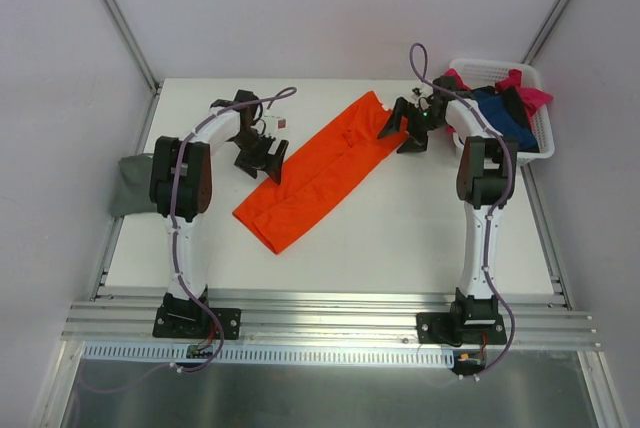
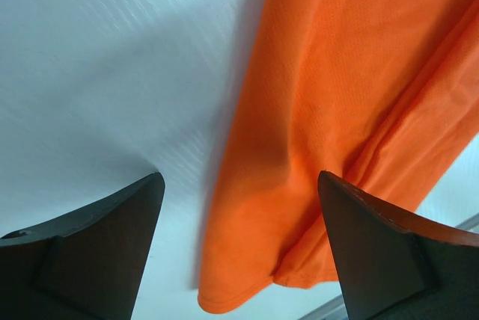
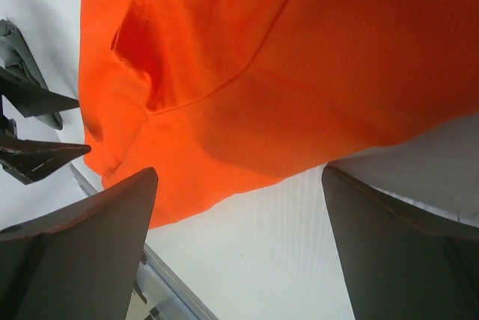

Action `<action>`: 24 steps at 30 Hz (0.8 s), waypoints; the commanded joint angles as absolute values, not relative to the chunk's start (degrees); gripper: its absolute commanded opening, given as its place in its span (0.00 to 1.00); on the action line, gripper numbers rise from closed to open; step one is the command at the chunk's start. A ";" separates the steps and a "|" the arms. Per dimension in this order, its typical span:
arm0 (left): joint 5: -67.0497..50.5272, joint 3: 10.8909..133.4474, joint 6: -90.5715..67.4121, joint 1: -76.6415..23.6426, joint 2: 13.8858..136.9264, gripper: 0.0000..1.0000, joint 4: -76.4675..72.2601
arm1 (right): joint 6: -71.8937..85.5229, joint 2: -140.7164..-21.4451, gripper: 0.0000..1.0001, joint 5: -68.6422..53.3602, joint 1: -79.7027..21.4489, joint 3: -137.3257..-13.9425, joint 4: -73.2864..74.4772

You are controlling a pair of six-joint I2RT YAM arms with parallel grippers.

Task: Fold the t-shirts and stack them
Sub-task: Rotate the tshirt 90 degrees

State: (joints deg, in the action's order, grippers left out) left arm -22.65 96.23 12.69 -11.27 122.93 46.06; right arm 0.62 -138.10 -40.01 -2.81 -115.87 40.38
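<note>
The bright orange t-shirt (image 1: 318, 170) lies folded lengthwise in a long diagonal strip across the table's middle. My left gripper (image 1: 262, 158) is open and empty, hovering at the strip's left edge; the orange cloth (image 2: 337, 96) shows between and beyond its jaws. My right gripper (image 1: 403, 129) is open and empty at the strip's far right end, above the orange hem (image 3: 247, 73). The grey-green t-shirt (image 1: 130, 184) hangs off the table's left edge. The magenta pink t-shirt (image 1: 530, 90) and the navy blue t-shirt (image 1: 500, 108) lie in the basket.
A white slatted basket (image 1: 540, 148) stands at the table's far right corner. The white table (image 1: 400, 238) ends at a metal rail (image 1: 330, 323) in front. Grey walls close in the left, back and right sides.
</note>
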 commanded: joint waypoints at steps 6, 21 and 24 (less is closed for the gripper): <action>-27.50 91.68 13.27 -11.51 122.26 0.83 49.83 | 2.19 -142.38 0.97 -38.76 -2.64 -122.42 38.76; -29.36 78.58 15.82 -20.38 111.45 0.80 51.85 | 8.79 -148.36 0.97 -40.96 -4.66 -130.78 32.35; -29.27 77.70 15.91 -23.55 110.04 0.79 52.21 | 9.58 -148.71 0.97 -41.48 -5.71 -131.57 31.99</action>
